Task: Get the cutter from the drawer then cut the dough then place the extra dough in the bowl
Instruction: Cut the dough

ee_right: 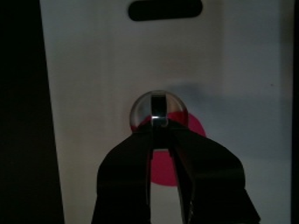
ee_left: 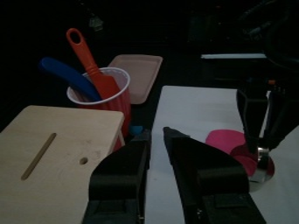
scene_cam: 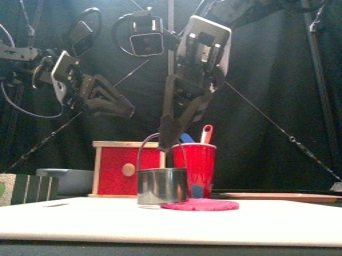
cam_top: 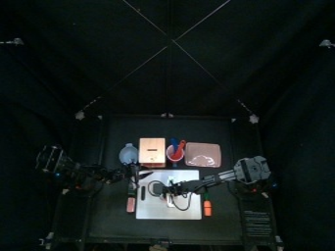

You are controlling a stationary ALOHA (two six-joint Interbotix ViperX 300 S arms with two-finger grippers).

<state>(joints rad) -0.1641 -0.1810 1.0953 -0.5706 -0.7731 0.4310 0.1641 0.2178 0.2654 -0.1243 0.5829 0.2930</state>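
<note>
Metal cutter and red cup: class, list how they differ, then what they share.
The metal cutter is shiny grey, the red cup red. The cutter is shorter than the cup. The right hand grips the cutter's wire handle; the cup stands free, holding two toy utensils. Both are round and stand upright.

The top camera hangs high and far, looking down on the flat white cutting board point(cam_top: 164, 209). The front camera sits at table height, level, close to the round metal cutter with a wire handle point(scene_cam: 162, 186) and the red plastic cup point(scene_cam: 195, 168). The left wrist camera faces that cup over the pale wooden box point(ee_left: 59, 144); the right looks straight down on the cutter. All 4 share the board.
</note>
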